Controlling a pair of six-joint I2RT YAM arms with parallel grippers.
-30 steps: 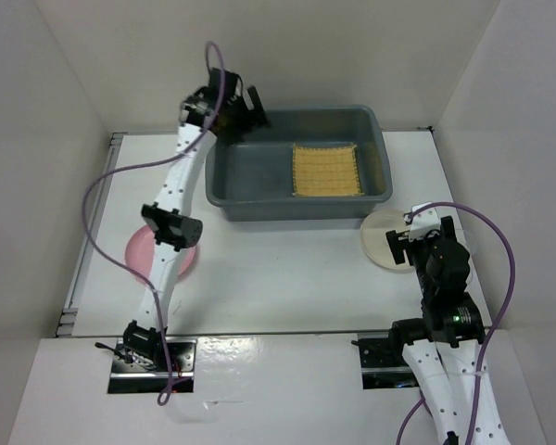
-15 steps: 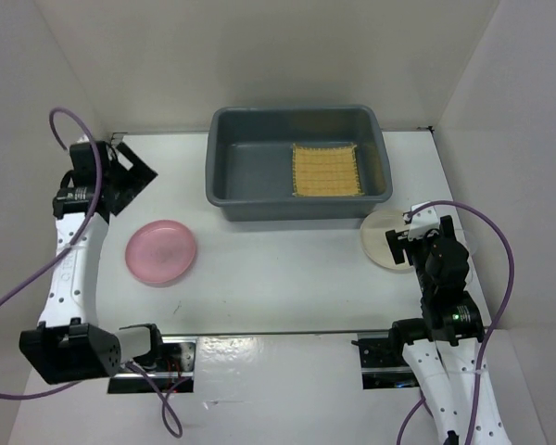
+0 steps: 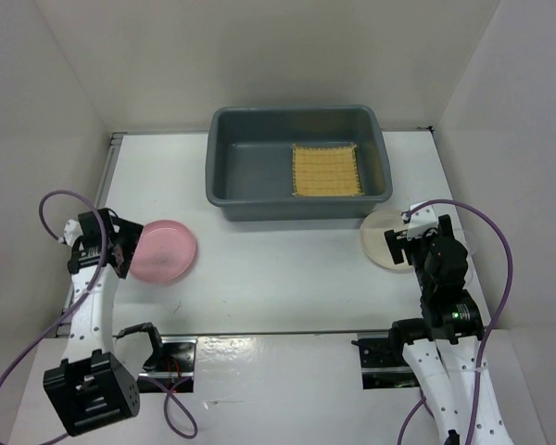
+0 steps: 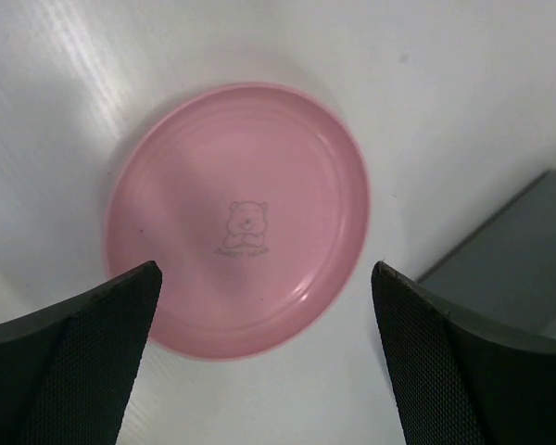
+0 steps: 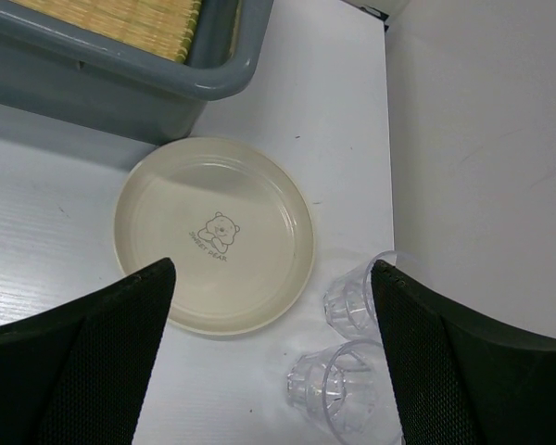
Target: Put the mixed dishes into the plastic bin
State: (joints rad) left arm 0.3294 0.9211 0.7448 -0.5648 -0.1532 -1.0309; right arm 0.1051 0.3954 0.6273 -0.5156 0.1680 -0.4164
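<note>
- pink plate, faint bear print
- cream plate, same bear print
- yellow woven mat
- dark grey bin
- clear cups
- white table

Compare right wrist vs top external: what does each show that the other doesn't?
Right wrist only: a clear cup and a second clear cup beside the cream plate, plus the bear print on that plate. Top external only: the pink plate on the table's left side, and the whole plastic bin. Both: the cream plate, the bin's near right corner, and the yellow mat lying inside the bin.
</note>
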